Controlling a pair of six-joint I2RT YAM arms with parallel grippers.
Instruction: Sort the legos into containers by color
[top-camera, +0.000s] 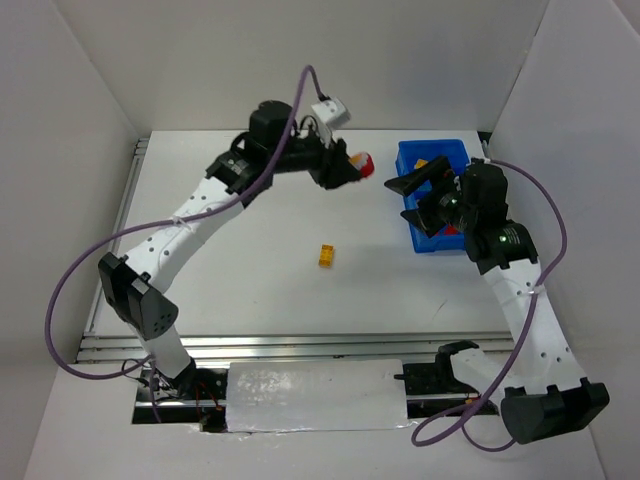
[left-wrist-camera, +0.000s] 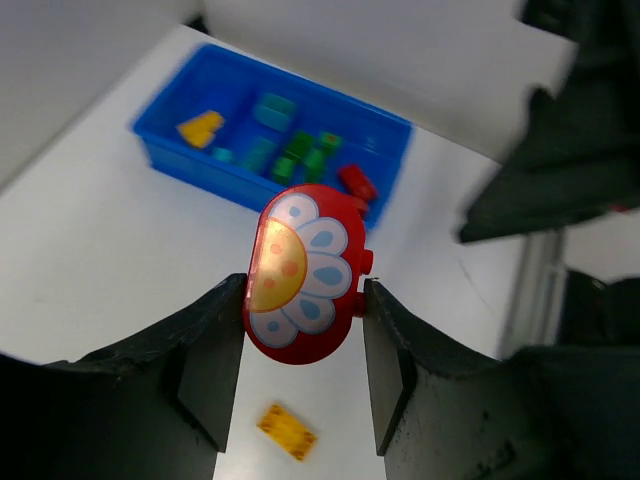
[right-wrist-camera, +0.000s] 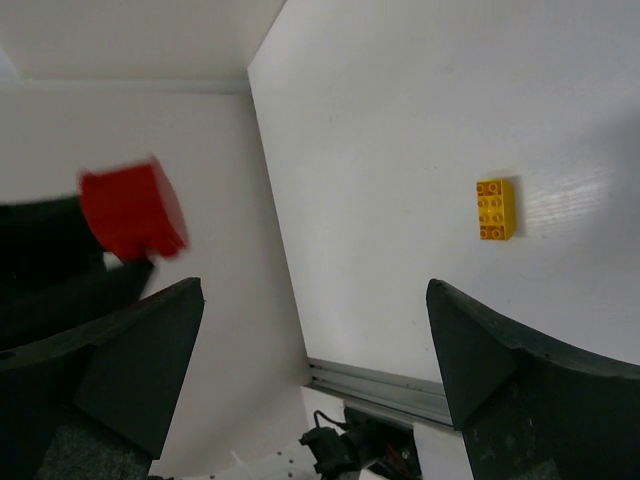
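My left gripper (left-wrist-camera: 304, 300) is shut on a red rounded brick with a flower picture (left-wrist-camera: 302, 272), held in the air to the left of the blue bin (top-camera: 408, 158); the brick shows red in the top view (top-camera: 365, 163) and in the right wrist view (right-wrist-camera: 132, 209). The bin (left-wrist-camera: 170, 150) holds yellow, teal, green and red bricks. A yellow brick (top-camera: 326, 255) lies alone on the table; it also shows in the left wrist view (left-wrist-camera: 287, 431) and the right wrist view (right-wrist-camera: 496, 209). My right gripper (top-camera: 418, 197) is open and empty, by the middle of the bin's left side.
White walls enclose the table on three sides. A metal rail (top-camera: 300, 346) runs along the near edge. The left arm's cable (top-camera: 70, 290) loops at the left, the right arm's cable (top-camera: 555, 240) at the right.
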